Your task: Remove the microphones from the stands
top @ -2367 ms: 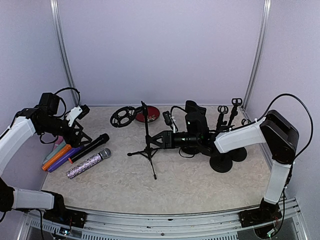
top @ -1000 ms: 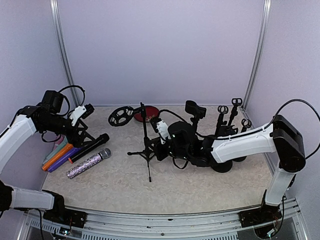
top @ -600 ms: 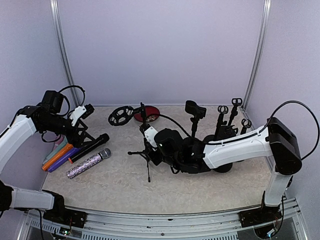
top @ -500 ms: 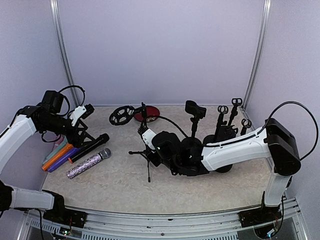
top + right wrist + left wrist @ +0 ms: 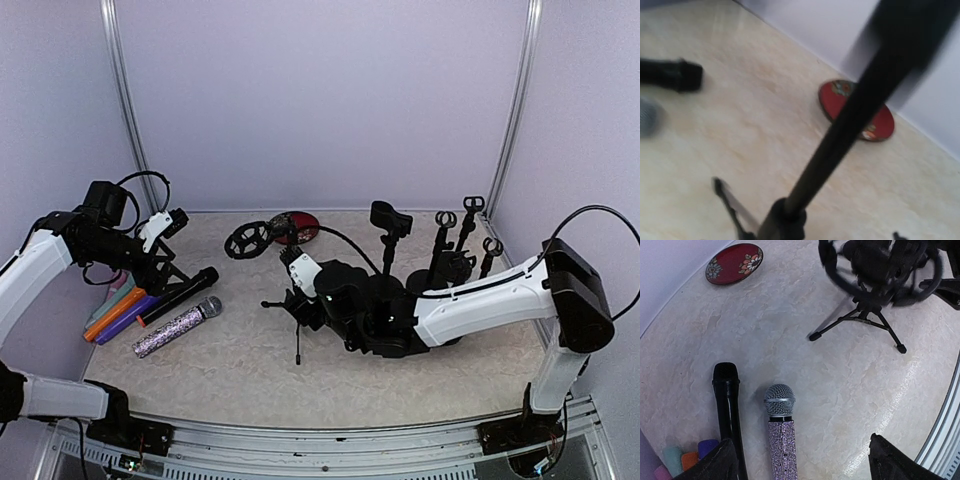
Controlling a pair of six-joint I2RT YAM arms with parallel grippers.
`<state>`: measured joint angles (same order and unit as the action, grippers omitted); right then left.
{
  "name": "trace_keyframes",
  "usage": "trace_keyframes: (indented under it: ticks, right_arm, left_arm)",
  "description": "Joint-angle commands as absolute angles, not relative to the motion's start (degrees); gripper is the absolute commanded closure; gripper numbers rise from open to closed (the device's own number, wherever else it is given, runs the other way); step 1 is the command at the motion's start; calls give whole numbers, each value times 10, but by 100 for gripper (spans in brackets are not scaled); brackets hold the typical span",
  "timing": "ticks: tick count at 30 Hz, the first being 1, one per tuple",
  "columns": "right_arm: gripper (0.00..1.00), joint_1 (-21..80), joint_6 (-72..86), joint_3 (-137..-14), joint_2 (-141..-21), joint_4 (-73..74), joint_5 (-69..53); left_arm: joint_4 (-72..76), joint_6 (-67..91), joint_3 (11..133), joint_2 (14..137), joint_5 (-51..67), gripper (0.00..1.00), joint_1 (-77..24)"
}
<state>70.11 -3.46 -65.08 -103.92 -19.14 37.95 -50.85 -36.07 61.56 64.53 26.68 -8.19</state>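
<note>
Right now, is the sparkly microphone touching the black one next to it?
No, the sparkly microphone lies alongside the black microphone with a clear gap between them in the left wrist view.

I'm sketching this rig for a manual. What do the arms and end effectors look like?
The left arm and right arm have white curved shells and black joints. Thin black cables loop off both. The left end effector has dark wedge-shaped fingers.

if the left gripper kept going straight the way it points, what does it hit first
Most likely the glitter microphone lying on the table, just ahead of the open left gripper; depth is unclear, so it might land on the table beside it.
</note>
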Motion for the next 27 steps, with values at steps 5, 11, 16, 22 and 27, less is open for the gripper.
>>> trace_keyframes:
  ticks: [5, 11, 16, 22, 27]
  right_arm:
    - [20, 660, 210, -558, -924, -238, 225]
    - [22, 607, 378, -529, -924, -247, 87]
    - [28, 617, 366, -534, -948, -213, 118]
    - [35, 660, 347, -551, -988, -137, 160]
    - [39, 683, 351, -577, -1046, -119, 141]
  left_arm:
    - [-515, -364, 618, 638, 271, 12, -85]
    - [-514, -359, 623, 643, 276, 12, -85]
    - [-514, -359, 618, 640, 274, 12, -85]
    - [-513, -363, 611, 634, 270, 12, -85]
    - [-510, -362, 609, 639, 273, 12, -85]
